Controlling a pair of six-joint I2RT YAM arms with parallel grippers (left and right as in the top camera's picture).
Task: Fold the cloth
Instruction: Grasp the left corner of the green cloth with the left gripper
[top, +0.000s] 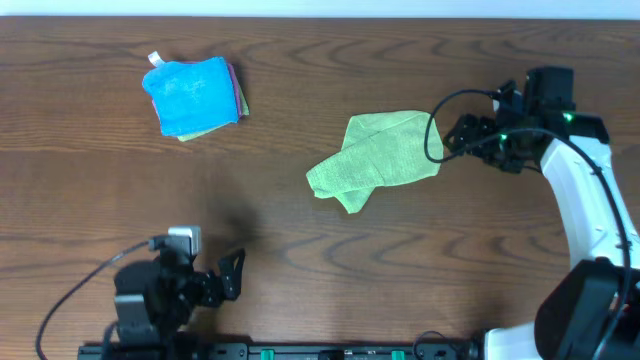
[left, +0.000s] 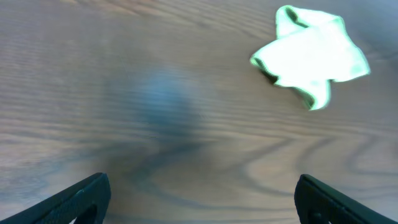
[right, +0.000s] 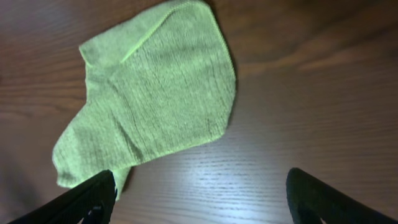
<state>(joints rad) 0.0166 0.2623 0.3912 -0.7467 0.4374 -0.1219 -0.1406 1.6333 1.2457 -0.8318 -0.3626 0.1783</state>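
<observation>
The green cloth (top: 378, 160) is lying crumpled and partly doubled over on the wooden table (top: 300, 220), one corner trailing toward its lower left.

The right arm is reaching in from the cloth's right side. Its white link is rising along the table edge and bending at the wrist, so that the right gripper (top: 452, 138) is pointing at the cloth's right edge, just beside it. The jaws are standing wide apart with nothing between them, and the wrist view is looking down over the cloth.

The left arm is sitting folded low, below and to the left of the cloth and well apart from it. The left gripper (top: 236, 274) is aiming toward the cloth, its fingers spread and holding nothing.

A stack of folded cloths (top: 193, 95), blue on top, is resting up and to the left of the green cloth.
</observation>
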